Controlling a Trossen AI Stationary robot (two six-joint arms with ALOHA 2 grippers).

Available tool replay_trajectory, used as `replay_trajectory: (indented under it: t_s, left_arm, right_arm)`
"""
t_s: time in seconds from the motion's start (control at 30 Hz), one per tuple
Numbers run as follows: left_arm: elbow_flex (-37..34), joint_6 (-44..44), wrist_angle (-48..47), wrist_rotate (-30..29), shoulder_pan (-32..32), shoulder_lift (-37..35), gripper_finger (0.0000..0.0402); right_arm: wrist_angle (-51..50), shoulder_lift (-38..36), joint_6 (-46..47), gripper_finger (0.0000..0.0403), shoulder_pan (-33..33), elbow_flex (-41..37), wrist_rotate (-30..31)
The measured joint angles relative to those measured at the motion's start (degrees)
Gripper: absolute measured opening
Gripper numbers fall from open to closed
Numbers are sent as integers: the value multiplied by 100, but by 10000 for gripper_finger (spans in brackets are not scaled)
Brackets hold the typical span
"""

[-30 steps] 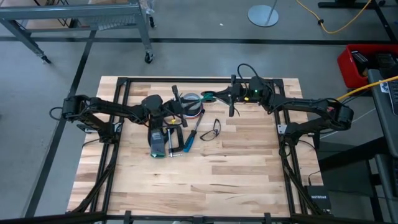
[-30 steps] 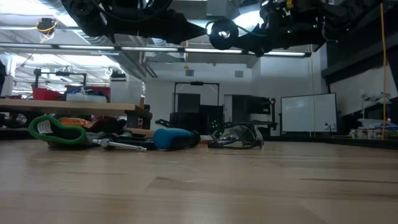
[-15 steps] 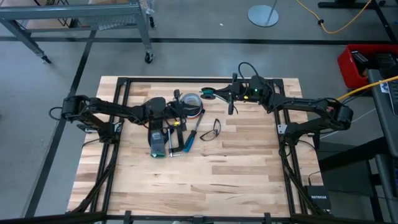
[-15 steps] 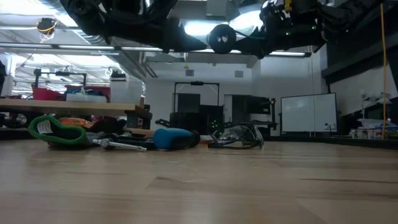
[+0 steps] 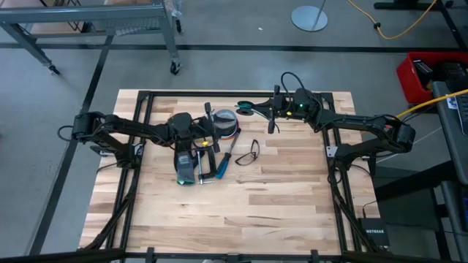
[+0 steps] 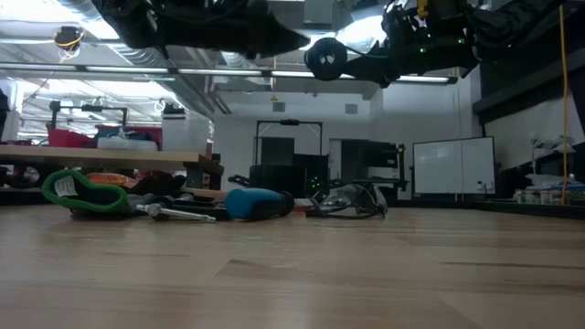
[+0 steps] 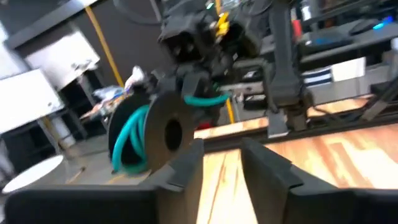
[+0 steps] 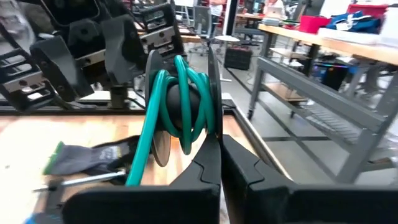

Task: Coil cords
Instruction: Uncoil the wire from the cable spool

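My left gripper (image 5: 210,131) hangs parted and empty above the tape roll (image 5: 225,121). The teal cord (image 8: 180,93) lies to its right, wound on a spool — my right gripper (image 5: 256,111) is clenched on that spool, high over the desk's (image 5: 292,197) far edge, open air between us.

teal cord (image 8: 180,99) — coiled on spool

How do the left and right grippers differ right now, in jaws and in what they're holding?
The left gripper has its jaws parted and holds nothing; the right gripper is shut on the spool wound with the teal cord. The left gripper faces that spool from a short way off; the right gripper carries it above the table's far edge. Both are raised off the tabletop.
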Motion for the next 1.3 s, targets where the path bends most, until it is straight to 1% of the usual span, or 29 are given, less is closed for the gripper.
replay_trajectory:
  t_s: [0.07, 0.17, 0.37, 0.43, 0.57, 0.7, 0.93, 1.07, 1.13, 1.23, 1.3]
  left_arm:
    - [144, 166, -102, 151, -1, 1, 123]
    - [401, 552, -175, 224, -44, 126, 137]
    - [1040, 1591, -283, 190, -135, 845, 134]
    - [1244, 1956, -442, -44, -136, 1048, 133]
    - [1672, 2480, -874, -713, -131, 1290, 132]
    - [1968, 2864, -1180, -1018, -136, 1454, 132]
    - [2241, 3540, -1304, -1108, -138, 1578, 131]
    - [2361, 3786, -1327, -1322, -134, 1578, 131]
    - [2457, 3881, -1614, -1322, -122, 1578, 131]
    - [2599, 3897, -2283, -1327, -120, 1580, 131]
    - [2664, 3891, -2514, -1325, -124, 1580, 131]
  right_arm:
    - [1, 0, 151, 1, 0, 0, -41]
    - [-3, 0, 279, 1, 4, 0, -39]
    - [-27, 95, 480, 1, 102, 4, 254]
    - [-129, 98, 468, 1, 165, 4, 390]
    - [-332, 98, 476, 1, 243, 9, 887]
    - [-346, 98, 755, 1, 238, 11, 1096]
    - [-534, 101, 1126, 1, 275, 11, 1122]
    - [-602, 103, 1183, 1, 378, 11, 1155]
    - [-602, 103, 1227, 1, 464, 11, 1189]
    - [-635, 103, 1312, 1, 546, 9, 1310]
    - [-638, 107, 1337, 1, 577, 9, 1326]
